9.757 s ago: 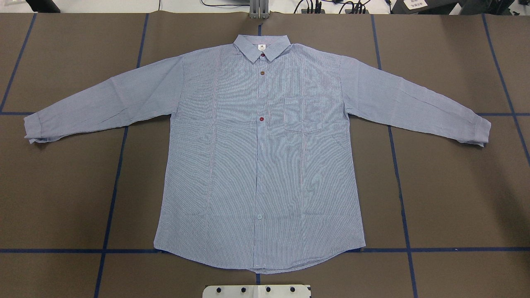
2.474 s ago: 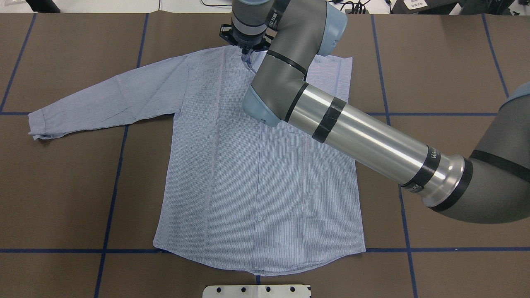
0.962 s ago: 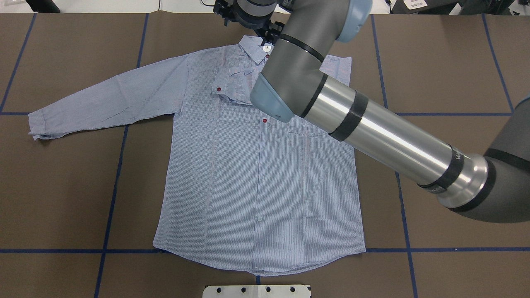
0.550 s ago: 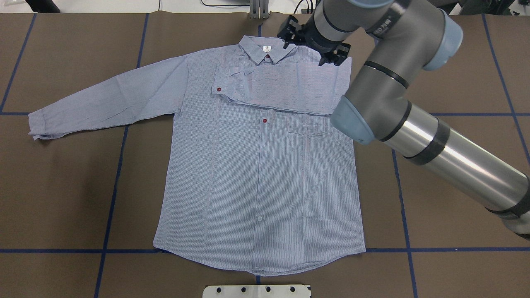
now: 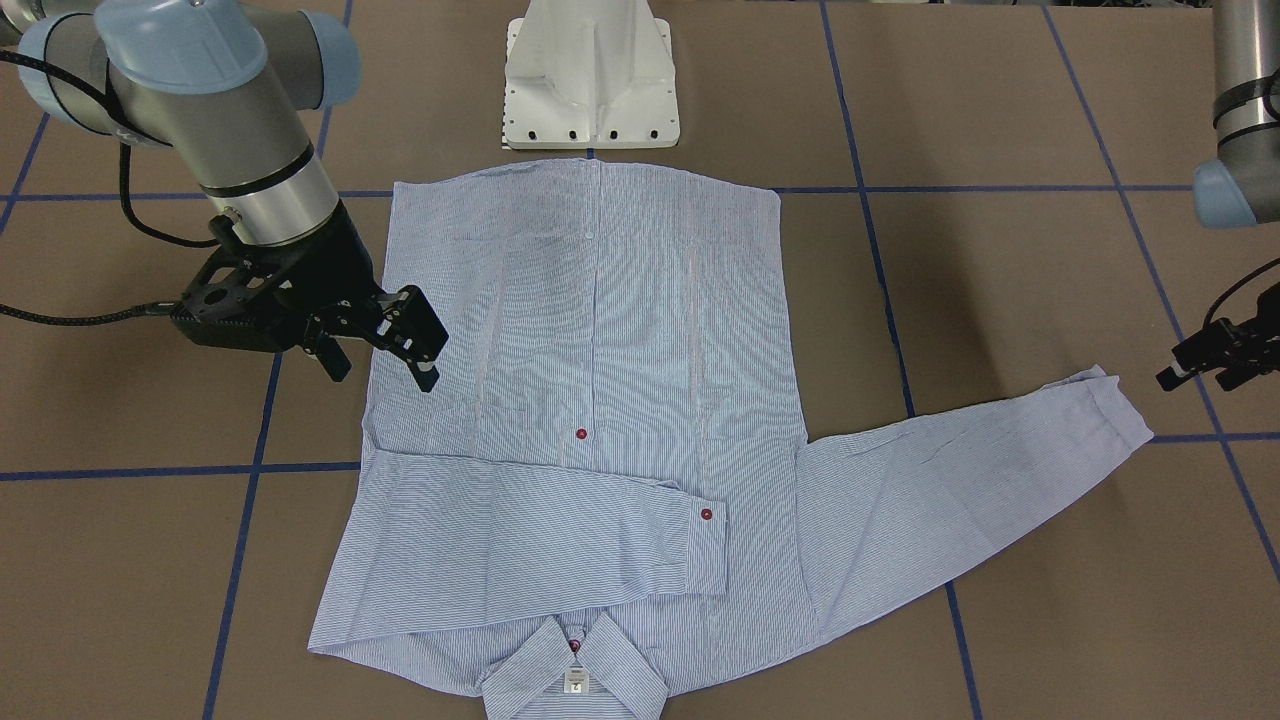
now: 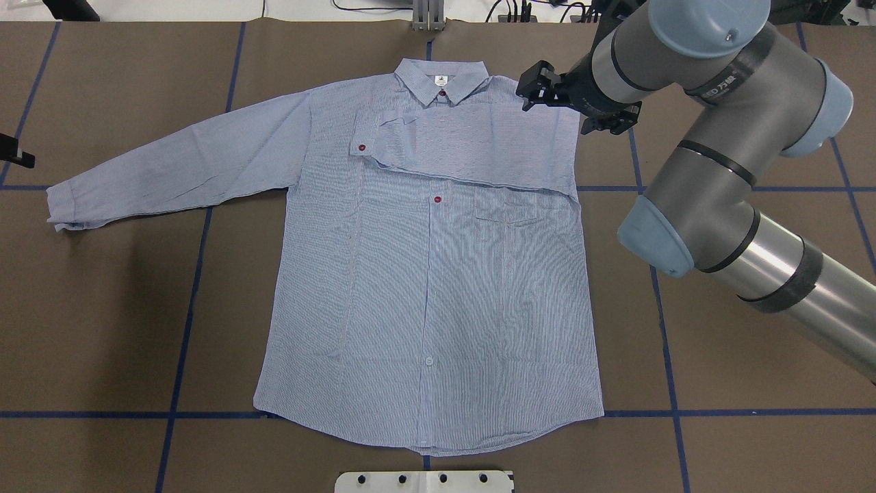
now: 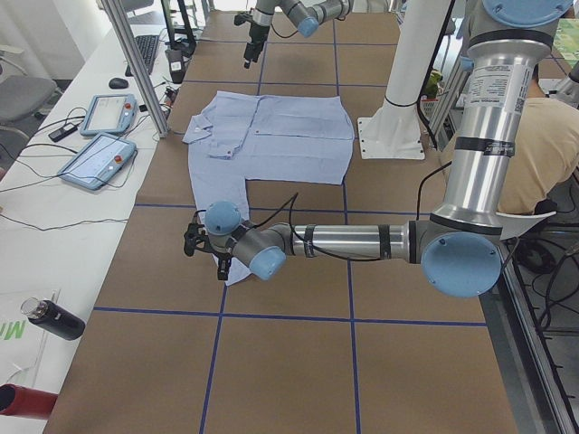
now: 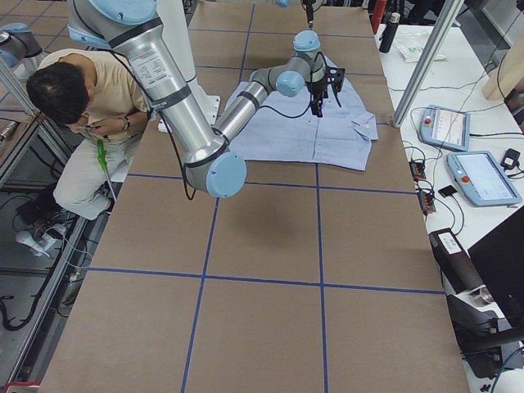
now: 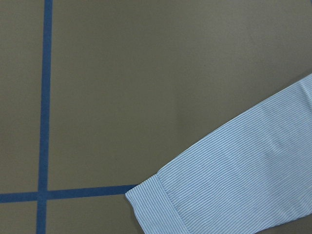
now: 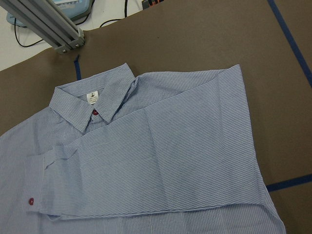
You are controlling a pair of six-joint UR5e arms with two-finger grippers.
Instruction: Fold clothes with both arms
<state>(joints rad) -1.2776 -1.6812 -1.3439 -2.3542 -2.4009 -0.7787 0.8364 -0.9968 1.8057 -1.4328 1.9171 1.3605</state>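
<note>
The striped shirt (image 6: 424,287) lies flat, front up, collar (image 6: 441,77) at the far side. Its left sleeve (image 10: 161,161) is folded across the chest, the cuff with a red button (image 6: 361,146) left of the placket. The other sleeve stretches out flat to its cuff (image 6: 58,209) (image 9: 161,204). My right gripper (image 6: 578,103) (image 5: 380,365) hovers open and empty over the shirt's left shoulder edge. The left gripper (image 5: 1215,360) hangs just beyond the outstretched cuff (image 5: 1120,410), fingers apart, holding nothing; only a black tip (image 6: 14,150) shows in the overhead view.
The white pedestal base (image 5: 590,80) stands just in front of the hem. Blue tape lines (image 6: 185,308) cross the brown table cover. An aluminium post (image 6: 428,14) rises beyond the collar. A seated person (image 8: 82,106) is beside the robot. Tablets (image 7: 99,154) lie on the side bench.
The right gripper has let go of the folded sleeve and drawn back rightward from the collar to the shoulder edge. The left gripper's tip has come in at the overhead view's left edge.
</note>
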